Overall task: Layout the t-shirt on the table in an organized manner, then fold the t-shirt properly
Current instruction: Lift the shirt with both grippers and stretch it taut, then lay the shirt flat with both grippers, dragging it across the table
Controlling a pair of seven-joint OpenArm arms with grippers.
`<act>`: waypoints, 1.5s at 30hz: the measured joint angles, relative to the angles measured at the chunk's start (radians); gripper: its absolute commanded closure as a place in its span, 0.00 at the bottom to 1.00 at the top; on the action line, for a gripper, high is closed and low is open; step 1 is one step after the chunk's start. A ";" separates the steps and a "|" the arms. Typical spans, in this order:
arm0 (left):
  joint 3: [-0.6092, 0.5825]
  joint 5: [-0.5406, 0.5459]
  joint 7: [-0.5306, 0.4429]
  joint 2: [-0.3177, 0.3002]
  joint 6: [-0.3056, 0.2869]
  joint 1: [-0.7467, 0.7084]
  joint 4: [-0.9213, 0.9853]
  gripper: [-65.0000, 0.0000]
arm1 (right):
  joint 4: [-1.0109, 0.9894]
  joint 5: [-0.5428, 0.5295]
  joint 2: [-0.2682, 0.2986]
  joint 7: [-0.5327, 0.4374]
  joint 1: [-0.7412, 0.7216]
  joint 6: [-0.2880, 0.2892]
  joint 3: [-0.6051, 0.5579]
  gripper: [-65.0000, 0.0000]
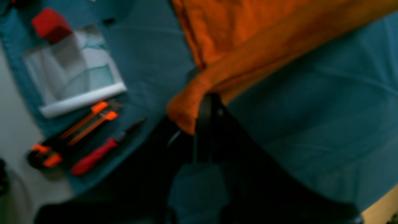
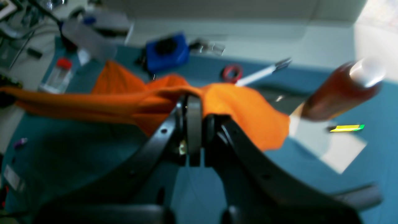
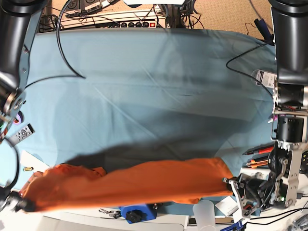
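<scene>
The shirt point(image 3: 130, 185) hung stretched in a long orange band over the near edge of the table point(image 3: 144, 86), lifted clear of the cloth and casting a shadow on it, one end bunched toward the base view's left. The left gripper point(image 1: 206, 102) was closed on a rolled corner of fabric, and the right gripper point(image 2: 194, 105) was pinched shut on a fold at the other end. The step in hand looked like the spread: both arms would do well to carry the shirt toward the open middle of the table, keeping the span taut and level so it lands flat. The screwdriver point(image 1: 99, 154) and cutters point(image 1: 74, 130) by the left arm, and the bottle point(image 2: 339, 90) near the right, could snag a trailing hem.
</scene>
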State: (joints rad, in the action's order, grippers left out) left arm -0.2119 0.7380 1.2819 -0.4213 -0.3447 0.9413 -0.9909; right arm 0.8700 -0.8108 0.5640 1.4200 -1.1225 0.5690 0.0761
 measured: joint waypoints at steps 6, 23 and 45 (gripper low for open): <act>0.177 0.046 0.029 0.003 -0.020 -0.118 -0.052 1.00 | -0.002 -0.002 -0.003 0.001 0.139 0.000 0.013 1.00; 0.311 0.114 0.035 0.003 -0.083 -0.555 -0.388 1.00 | 0.324 -0.156 -0.017 -0.002 0.602 0.060 0.343 1.00; 0.319 -0.214 -0.084 0.005 0.034 -1.155 -0.872 1.00 | 0.896 -0.099 -0.271 -0.004 1.321 0.128 0.654 1.00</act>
State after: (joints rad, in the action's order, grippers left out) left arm 0.1066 0.5240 1.1976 -0.4160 -0.3103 -0.2138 -1.8629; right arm 1.7664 -0.9100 0.2932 1.4162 0.1982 0.6968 0.7300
